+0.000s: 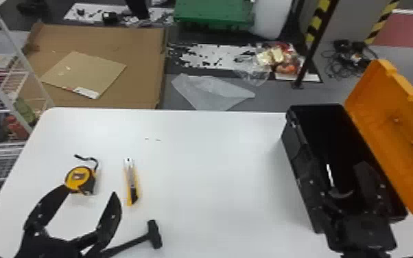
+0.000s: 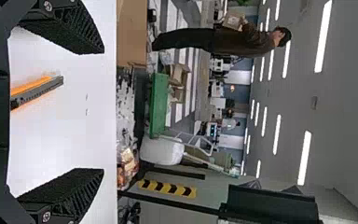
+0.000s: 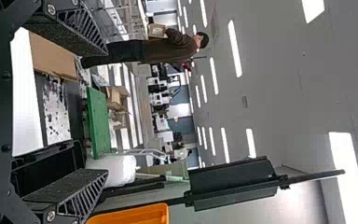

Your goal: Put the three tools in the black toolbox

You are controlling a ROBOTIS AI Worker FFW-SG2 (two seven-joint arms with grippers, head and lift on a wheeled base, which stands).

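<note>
Found left gripper [image 1: 90, 190] with fingers spread, just short of tape measure [image 1: 78, 178] and utility knife [image 1: 131, 183], both on the desk [image 1: 216, 154]. Saw hammer [image 1: 153, 235] nearer the robot, with handle running back beside the same gripper. Saw right gripper [image 3: 106, 112] also spread, at the near part of the black toolbox [image 1: 295, 151], with orange lid [image 1: 387, 120] swung back. Counted all three tools outside the box.

Took the step in hand for a first pick on the left, choice of tool uncertain; leaned towards the knife, in line between the fingers in left wrist view. Judged best to place one finger each side of the slim body, go in low, squeeze at mid-length and lift straight before travelling. Feared a twist or slip from too shallow a hold. Advised keeping the outer finger off the tape measure, apt to skid if nudged, and clear of the hammer handle. Expected a long carry or a handover; wanted the box opening free before any drop.

Noted desk as white and smooth, with two small dark marks. Noted wire shelving [image 1: 7, 151] to the left, flat cardboard [image 1: 137, 68] and plastic sheet [image 1: 212, 89] on the floor beyond, striped posts at right.
</note>
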